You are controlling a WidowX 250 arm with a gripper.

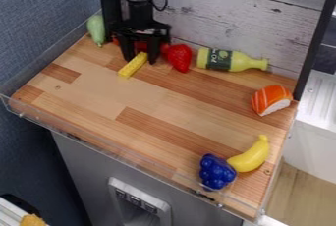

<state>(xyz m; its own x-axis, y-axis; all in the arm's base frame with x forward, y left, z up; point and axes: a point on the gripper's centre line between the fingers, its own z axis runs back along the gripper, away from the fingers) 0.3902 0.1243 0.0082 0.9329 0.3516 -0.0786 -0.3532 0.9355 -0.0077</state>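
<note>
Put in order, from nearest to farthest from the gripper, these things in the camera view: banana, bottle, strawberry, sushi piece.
1. Strawberry, just right of the gripper.
2. Bottle, farther right, by the back wall.
3. Sushi piece, near the tabletop's right edge.
4. Banana, at lower right, beside the blue grapes.

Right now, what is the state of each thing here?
Black two-finger gripper: jaws apart.
Yellow rectangular stick: lying, one end near jaws.
Red toy strawberry: beside gripper.
Yellow-green bottle: on its side.
Orange-white striped sushi: resting, apart.
Yellow curved banana: lying against blue toy grapes.
Green elongated toy: in corner.
</note>
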